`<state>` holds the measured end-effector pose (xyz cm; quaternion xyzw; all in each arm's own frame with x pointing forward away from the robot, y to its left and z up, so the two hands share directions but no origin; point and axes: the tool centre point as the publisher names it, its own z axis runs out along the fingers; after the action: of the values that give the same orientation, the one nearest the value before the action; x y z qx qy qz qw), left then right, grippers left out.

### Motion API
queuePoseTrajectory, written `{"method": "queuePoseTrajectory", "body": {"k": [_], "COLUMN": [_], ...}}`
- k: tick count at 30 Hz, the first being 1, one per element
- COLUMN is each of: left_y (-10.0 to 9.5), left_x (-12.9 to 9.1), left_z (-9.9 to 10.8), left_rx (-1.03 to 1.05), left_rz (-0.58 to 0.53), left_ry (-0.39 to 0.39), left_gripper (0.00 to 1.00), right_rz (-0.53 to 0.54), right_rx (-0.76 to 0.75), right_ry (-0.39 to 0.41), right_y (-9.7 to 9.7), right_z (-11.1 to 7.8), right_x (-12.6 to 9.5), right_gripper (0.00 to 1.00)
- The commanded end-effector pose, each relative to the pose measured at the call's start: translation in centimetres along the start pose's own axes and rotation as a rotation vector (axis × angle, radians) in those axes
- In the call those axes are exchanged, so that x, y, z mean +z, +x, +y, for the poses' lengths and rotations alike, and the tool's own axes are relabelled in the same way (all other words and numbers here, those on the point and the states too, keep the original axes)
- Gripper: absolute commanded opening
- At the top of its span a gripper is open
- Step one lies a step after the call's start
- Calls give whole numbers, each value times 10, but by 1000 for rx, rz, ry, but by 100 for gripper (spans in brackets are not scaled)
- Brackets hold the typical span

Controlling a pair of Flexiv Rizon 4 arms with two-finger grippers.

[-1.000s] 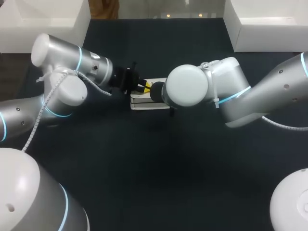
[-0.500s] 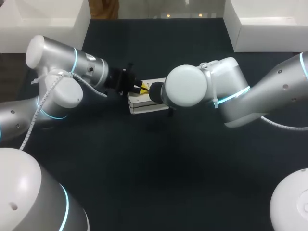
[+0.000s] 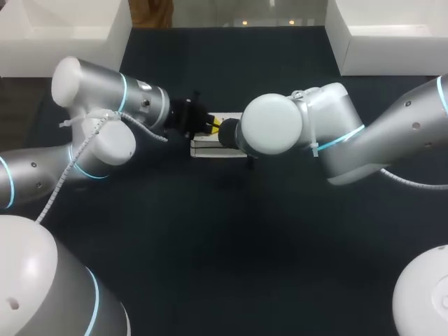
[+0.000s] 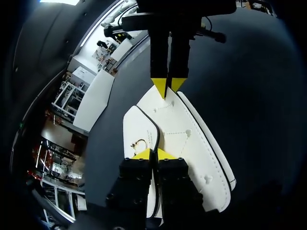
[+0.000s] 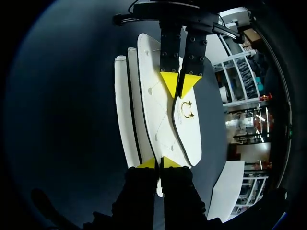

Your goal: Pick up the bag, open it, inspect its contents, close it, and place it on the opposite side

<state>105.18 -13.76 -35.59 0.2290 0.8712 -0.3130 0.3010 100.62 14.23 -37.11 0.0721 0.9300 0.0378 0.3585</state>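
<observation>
A white bag [image 3: 210,145] with black trim is at the middle of the dark table, caught between my two arms. My left gripper [image 3: 208,126] is shut on one end of it. In the left wrist view its yellow tips [image 4: 153,154] pinch the black-edged rim beside the flap [image 4: 140,132], which carries a gold clasp. My right gripper [image 5: 158,163] is shut on the opposite end of the bag [image 5: 153,105]. In the head view the right wrist hides most of that gripper. Each wrist view shows my other gripper pinching the far end [image 4: 168,86] [image 5: 180,84]. The bag's inside is not visible.
A white box [image 3: 63,35] stands at the back left corner and another white box [image 3: 392,35] at the back right. The dark table [image 3: 231,245] stretches bare in front of the bag.
My left arm swung out to the left and came back, and the bag tilted with it and is level again. The right arm has not moved. Both grips held.
</observation>
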Motion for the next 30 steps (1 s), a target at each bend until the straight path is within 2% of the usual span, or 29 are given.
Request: {"method": "queuePoseTrajectory", "body": {"k": [1,3,4,5,6,7,8,9,11,20,21,22,23,24,30], "left_y": [4,3,3,2,1,0,-2,-3,-7,-19,-20,-21,-21,-22,-24], "left_x": [-1,-6,-9,-11,-14,-16,-21,-24,-31,-52,-54,-55,-57,-58,-64], "left_z": [2,3,4,4,3,3,3,2,0,-6,-6,-6,-6,-6,-4], "left_rx": [-6,-10,-12,-14,-15,-17,-19,-19,-14,-33,-39,-42,-46,-54,-93], "left_rz": [-11,-15,-18,-19,-25,-28,-35,-42,-48,-57,-55,-54,-51,-49,-31], "left_ry": [-8,-5,0,4,8,15,21,30,44,108,110,110,109,103,91], "left_gripper": [0,0,9,28,43,49,79,90,95,100,100,100,100,100,100], "right_rz": [-1,-1,-1,-1,-1,-1,-1,-1,-1,5,8,12,15,18,37], "right_rx": [-1,-1,-1,-1,-1,-1,-1,-1,-1,24,29,31,35,39,52], "right_ry": [-1,-1,-1,-1,-1,-1,-1,-1,-1,8,7,4,-3,-7,-6], "right_y": [2,2,2,2,2,2,2,2,2,-2,-3,-4,-5,-6,-13], "right_z": [1,1,1,1,1,1,1,1,1,-1,-1,-1,-2,-2,-6], "right_x": [0,0,0,0,0,0,0,0,0,-4,-5,-7,-8,-9,-17], "right_gripper": [0,0,0,0,0,0,0,0,0,0,9,35,76,100,100]}}
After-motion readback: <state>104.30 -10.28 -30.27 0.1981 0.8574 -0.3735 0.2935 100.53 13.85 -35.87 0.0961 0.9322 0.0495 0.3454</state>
